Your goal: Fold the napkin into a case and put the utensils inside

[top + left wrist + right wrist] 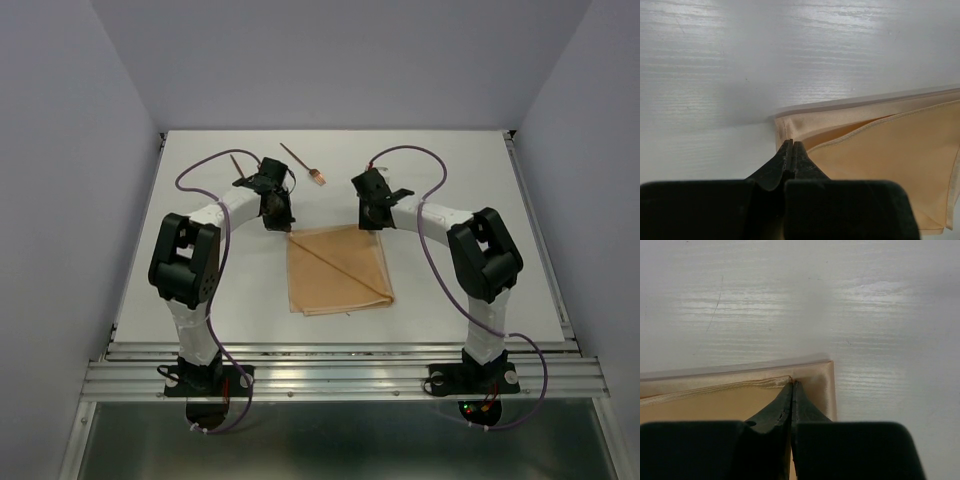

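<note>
Top external view: one folded tan napkin mid-table, left gripper and right gripper each pinched shut on a far corner, two utensils beyond, fork clear, plain stick against the left arm.

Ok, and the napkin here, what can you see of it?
The napkin is a tan, shiny cloth, folded into a rough square of layers with a hemmed diagonal edge across it. It lies flat on the white table. The left hand and right hand are each shut on a far corner.
</note>
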`<action>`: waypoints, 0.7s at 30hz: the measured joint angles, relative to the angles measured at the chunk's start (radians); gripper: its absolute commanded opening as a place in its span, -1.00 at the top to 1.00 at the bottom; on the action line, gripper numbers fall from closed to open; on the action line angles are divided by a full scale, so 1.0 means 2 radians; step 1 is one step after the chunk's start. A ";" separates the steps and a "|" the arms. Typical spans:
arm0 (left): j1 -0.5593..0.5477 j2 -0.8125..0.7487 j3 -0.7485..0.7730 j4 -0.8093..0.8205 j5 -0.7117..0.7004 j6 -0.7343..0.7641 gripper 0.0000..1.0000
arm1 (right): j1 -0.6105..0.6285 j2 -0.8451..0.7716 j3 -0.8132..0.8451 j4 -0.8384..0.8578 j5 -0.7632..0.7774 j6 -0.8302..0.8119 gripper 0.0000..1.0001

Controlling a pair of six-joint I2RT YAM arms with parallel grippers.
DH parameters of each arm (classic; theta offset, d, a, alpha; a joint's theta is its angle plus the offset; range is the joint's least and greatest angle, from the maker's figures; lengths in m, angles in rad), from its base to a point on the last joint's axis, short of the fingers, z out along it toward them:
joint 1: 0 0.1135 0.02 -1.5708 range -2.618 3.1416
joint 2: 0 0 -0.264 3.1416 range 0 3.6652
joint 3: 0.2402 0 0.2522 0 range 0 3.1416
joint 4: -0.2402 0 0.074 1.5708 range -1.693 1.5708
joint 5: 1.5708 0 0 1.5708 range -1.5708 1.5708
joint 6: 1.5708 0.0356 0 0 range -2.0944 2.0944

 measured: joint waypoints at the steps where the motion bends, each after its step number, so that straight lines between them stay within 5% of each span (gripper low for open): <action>1: 0.000 -0.003 -0.002 0.000 0.001 0.000 1.00 | -0.001 0.000 0.000 0.001 0.002 0.001 0.99; 16: 0.000 -0.025 -0.015 -0.007 0.003 0.002 1.00 | -0.005 -0.010 -0.024 0.011 0.019 0.013 0.99; 21: -0.002 -0.027 -0.023 -0.009 0.004 0.004 1.00 | -0.006 -0.013 -0.025 0.013 0.014 0.014 0.65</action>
